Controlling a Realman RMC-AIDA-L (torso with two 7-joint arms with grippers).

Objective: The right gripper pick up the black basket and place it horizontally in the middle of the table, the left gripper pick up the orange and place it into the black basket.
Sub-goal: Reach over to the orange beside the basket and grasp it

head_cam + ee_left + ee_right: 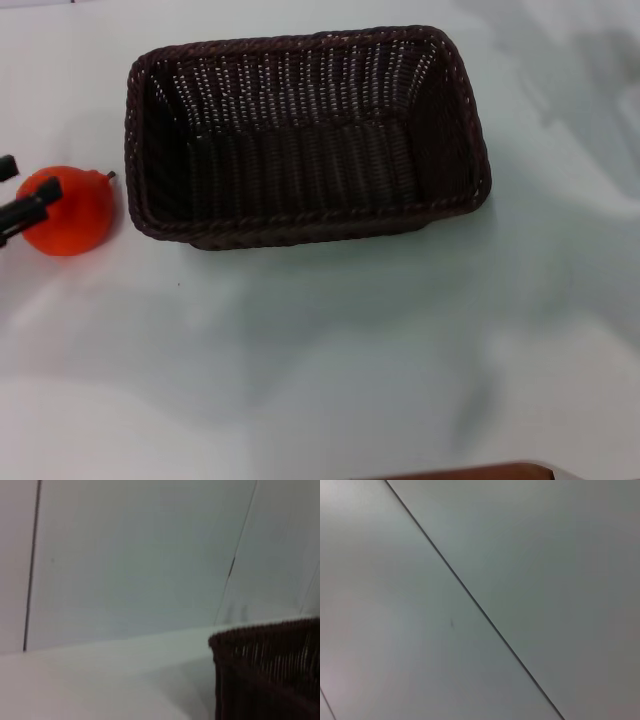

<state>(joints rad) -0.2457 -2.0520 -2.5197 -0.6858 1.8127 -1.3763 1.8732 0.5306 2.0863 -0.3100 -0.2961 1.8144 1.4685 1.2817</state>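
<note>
The black basket [305, 135] lies lengthwise across the middle of the white table [330, 350], open side up and empty. One corner of it also shows in the left wrist view [270, 670]. The orange [75, 215] rests on the table just left of the basket, apart from it. My left gripper [35, 178] comes in from the left edge. Its two black fingers are spread, the lower one lying over the orange's left side and the upper one just beside its top. The right gripper is out of view.
A brown edge [480, 470] shows at the bottom of the head view. The right wrist view shows only a pale flat surface with a dark seam [470, 595].
</note>
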